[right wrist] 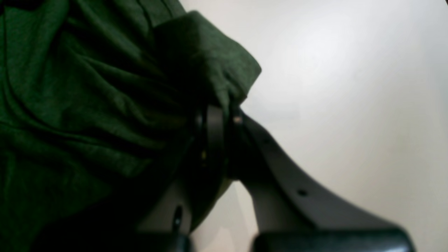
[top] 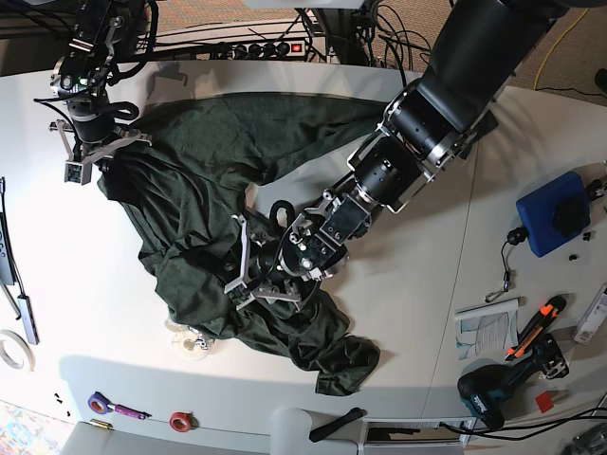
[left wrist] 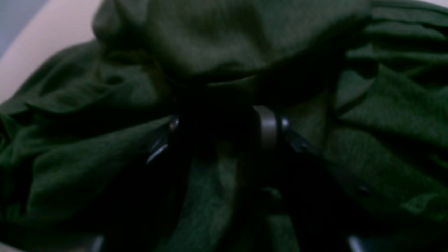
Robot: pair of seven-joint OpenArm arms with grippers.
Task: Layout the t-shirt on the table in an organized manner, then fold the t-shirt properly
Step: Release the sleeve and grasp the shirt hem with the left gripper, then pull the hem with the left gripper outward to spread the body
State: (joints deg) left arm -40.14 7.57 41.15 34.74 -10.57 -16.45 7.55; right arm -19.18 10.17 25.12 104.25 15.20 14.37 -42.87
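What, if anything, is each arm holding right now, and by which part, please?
The right gripper pinches the t-shirt at an edge fold. Whether the left gripper grips the crumpled middle cannot be told.

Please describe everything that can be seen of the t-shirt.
The t-shirt is dark green, thin, soft-looking fabric, crumpled in many folds, not yet flat. It lies on the white table. The right gripper is shut on an edge of it at the far corner; the left gripper presses into its middle with fabric bunched between the jaws.

2 black arms (top: 446, 85), grey fingers (right wrist: 280, 168), black cables.
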